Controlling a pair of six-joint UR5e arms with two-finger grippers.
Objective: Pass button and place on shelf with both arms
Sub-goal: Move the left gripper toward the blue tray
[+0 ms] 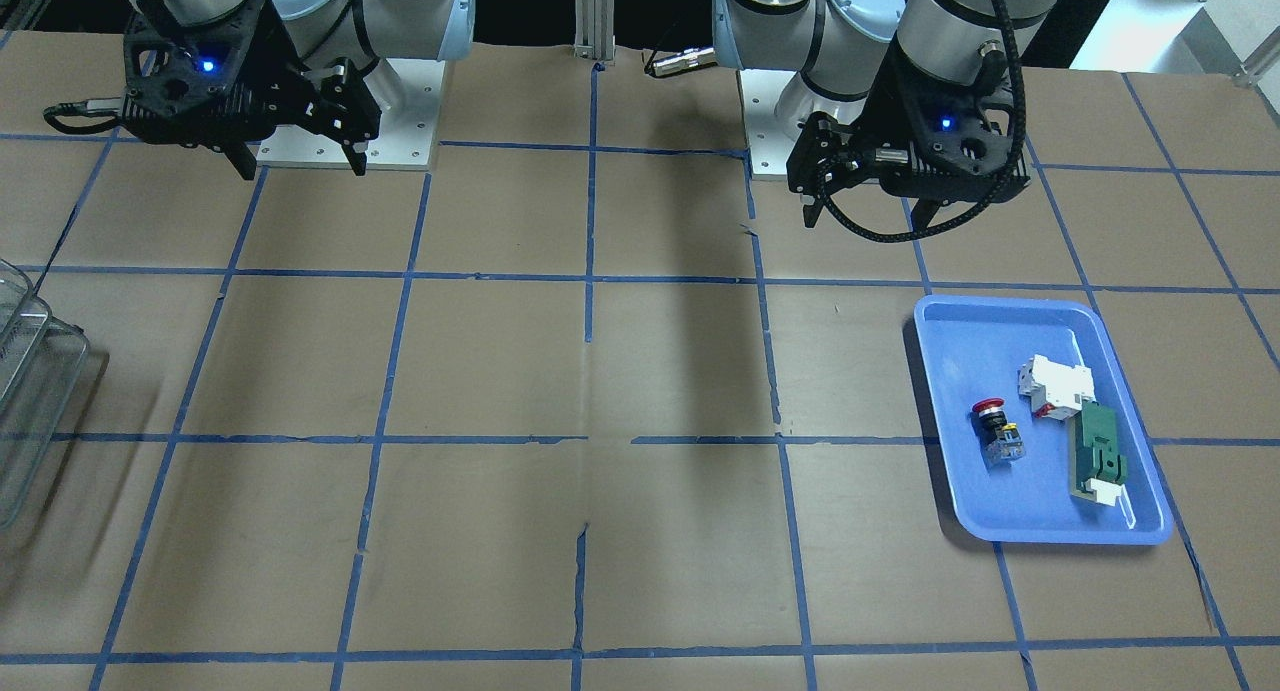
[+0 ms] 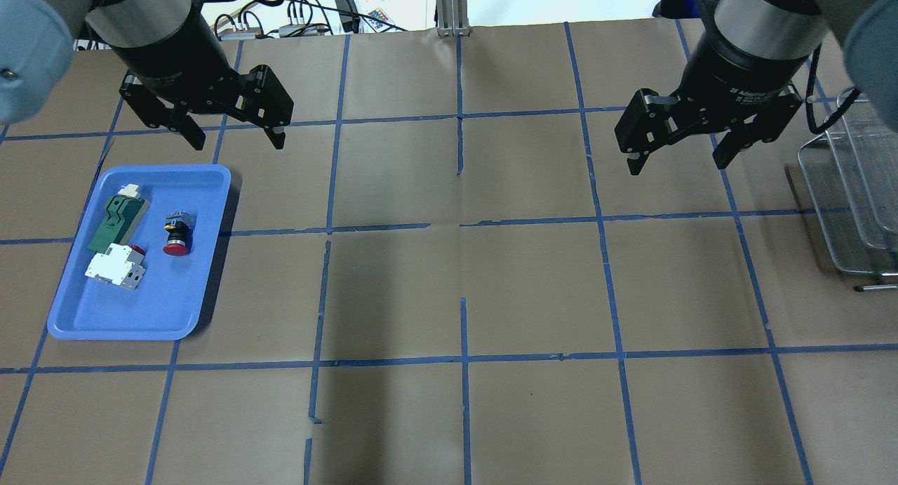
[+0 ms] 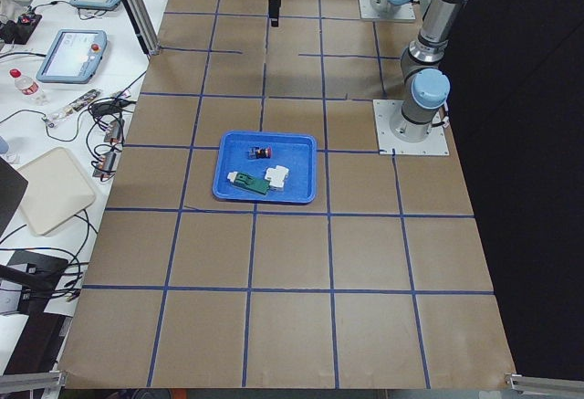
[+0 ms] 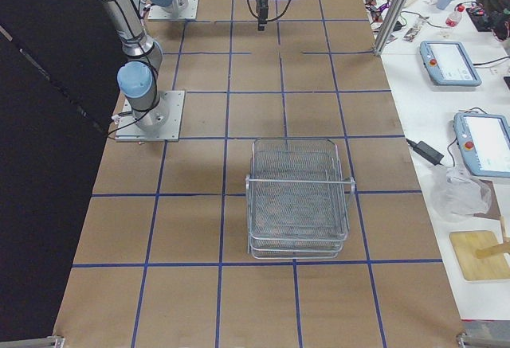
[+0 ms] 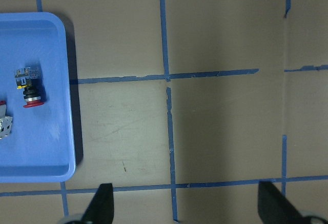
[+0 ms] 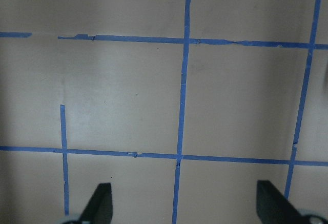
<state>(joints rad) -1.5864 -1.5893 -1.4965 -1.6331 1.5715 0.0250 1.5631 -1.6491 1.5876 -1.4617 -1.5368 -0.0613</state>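
Note:
The button (image 2: 176, 234), red cap, black body, yellow ring, lies on its side in the blue tray (image 2: 84, 316); it also shows in the front view (image 1: 996, 430), the left wrist view (image 5: 29, 87) and the exterior left view (image 3: 262, 152). My left gripper (image 2: 233, 134) is open and empty, hovering above the table beyond the tray's far edge; it shows in the front view (image 1: 868, 215). My right gripper (image 2: 678, 160) is open and empty, high over the table, left of the wire shelf (image 2: 849, 190). The shelf also shows in the exterior right view (image 4: 299, 197) and the front view (image 1: 30, 391).
A white block with red marks (image 2: 116, 268) and a green-and-white flat part (image 2: 116, 218) lie in the tray beside the button. The table is brown paper with a blue tape grid. Arm bases (image 1: 350, 151) stand at the robot's side.

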